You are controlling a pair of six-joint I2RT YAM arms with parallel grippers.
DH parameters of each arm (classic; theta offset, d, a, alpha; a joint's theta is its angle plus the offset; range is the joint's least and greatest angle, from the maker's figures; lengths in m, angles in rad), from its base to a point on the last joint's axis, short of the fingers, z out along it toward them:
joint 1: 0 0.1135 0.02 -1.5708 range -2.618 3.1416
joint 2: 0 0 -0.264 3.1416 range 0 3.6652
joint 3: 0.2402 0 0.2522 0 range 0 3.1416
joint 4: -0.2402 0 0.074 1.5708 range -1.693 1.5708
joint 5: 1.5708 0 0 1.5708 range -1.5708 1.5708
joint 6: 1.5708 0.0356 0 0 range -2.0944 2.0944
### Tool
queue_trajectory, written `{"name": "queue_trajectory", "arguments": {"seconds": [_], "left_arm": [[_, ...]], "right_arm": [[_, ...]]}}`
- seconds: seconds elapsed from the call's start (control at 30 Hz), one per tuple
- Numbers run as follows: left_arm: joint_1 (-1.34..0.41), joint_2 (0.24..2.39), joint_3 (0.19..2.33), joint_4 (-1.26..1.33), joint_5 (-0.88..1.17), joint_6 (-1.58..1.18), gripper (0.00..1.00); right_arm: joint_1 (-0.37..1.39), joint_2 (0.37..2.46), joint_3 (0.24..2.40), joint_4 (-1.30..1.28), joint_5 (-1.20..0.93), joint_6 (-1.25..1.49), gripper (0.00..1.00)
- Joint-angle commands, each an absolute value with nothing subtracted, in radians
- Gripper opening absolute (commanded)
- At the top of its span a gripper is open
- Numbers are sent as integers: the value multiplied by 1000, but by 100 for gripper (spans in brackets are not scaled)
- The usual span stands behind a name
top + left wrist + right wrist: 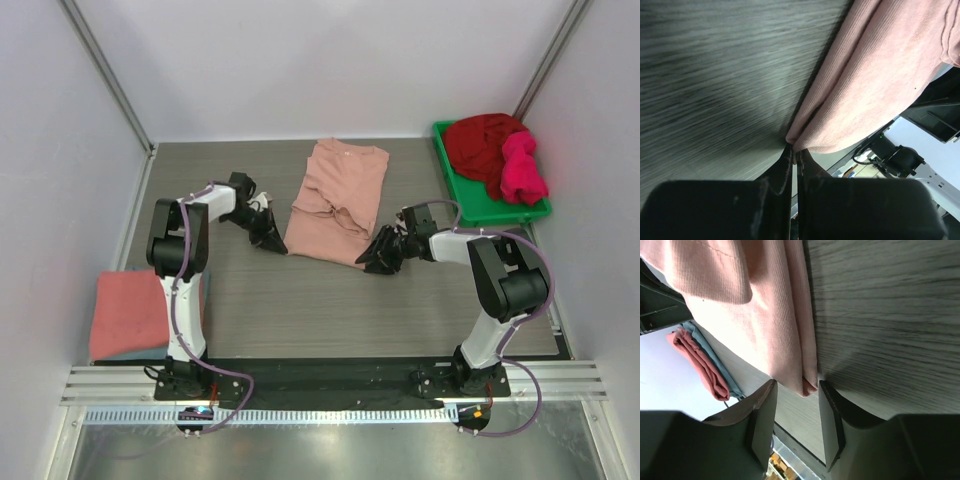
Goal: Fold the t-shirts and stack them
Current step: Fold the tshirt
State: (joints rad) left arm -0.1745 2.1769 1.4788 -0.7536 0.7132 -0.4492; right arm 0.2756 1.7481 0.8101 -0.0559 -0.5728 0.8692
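Pink t-shirt [335,195] (one spread) pinched at a corner by left tool [792,151]; right tool [797,386] parted around another

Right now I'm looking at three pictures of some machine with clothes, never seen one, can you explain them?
These are two robot arms bolted to a grey wood-grain table. The wide picture looks down from above; the other two come from a camera on each wrist. A pale pink cloth t-shirt lies partly folded in the middle. The left gripper is shut on one near corner; the right gripper is open, fingers either side of the other corner. A folded coral-red t-shirt sits at the left, and a green plastic bin at back right holds a dark red t-shirt and a magenta t-shirt.
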Motion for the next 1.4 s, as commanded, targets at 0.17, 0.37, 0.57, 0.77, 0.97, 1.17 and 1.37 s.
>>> {"name": "queue_trajectory", "arguments": {"seconds": [0.17, 0.37, 0.57, 0.77, 0.97, 1.17, 1.37], "left_arm": [[-178, 2109, 1422, -723, 678, -445, 0], [-176, 1991, 1344, -719, 675, -456, 0], [-178, 1743, 1178, -632, 773, -584, 0], [-192, 1556, 1092, -640, 784, -589, 0], [-190, 1448, 1028, -641, 795, -601, 0], [-181, 1430, 1072, -643, 808, -583, 0], [-163, 1448, 1121, -652, 798, -552, 0]], "right_arm": [[270, 1808, 837, -9, -499, 867, 14], [252, 1749, 888, -24, -561, 796, 2], [238, 1588, 881, -164, -692, 660, 2], [238, 1392, 851, -340, -716, 523, 2], [241, 1299, 882, -425, -703, 454, 1], [242, 1307, 896, -440, -687, 433, 2], [241, 1325, 960, -433, -677, 411, 2]]}}
